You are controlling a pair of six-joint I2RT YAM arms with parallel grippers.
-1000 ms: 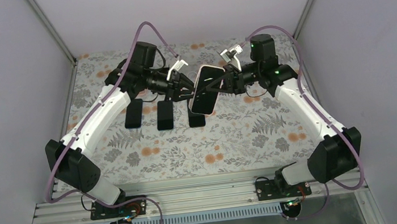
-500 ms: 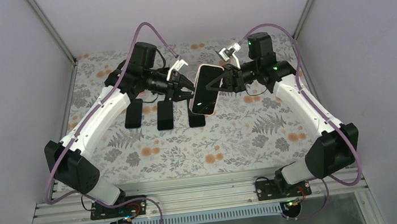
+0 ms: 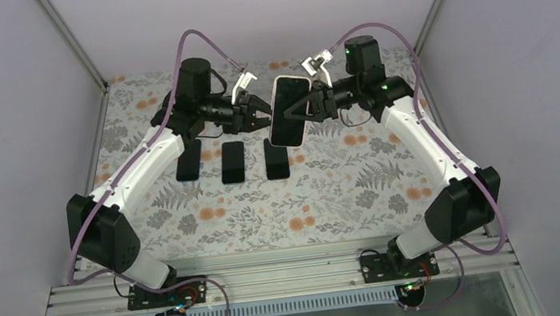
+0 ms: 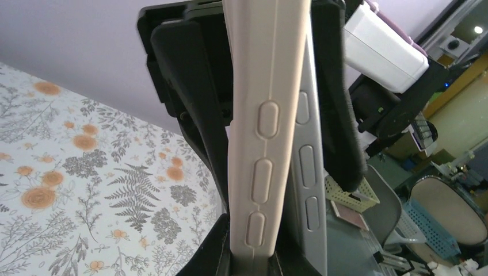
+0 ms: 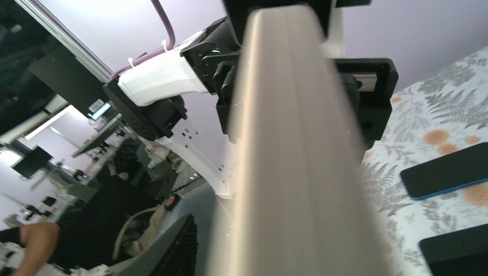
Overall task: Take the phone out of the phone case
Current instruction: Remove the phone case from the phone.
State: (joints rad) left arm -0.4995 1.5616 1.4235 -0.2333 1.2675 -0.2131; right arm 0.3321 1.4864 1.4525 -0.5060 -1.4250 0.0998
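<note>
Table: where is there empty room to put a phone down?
The flowery strip of table between the row of three dark phones and the rail is bare. It is crowded at the far middle, where the left pincer and right pincer meet at the cased phone near that row.

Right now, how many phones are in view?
4. Left phone, middle phone and right phone lie in a row on the table; the cased phone hangs between left pincer and right pincer.

Plain lilac walls, grey corner posts, floral-print tabletop, aluminium rail at near edge, chair beyond
</note>
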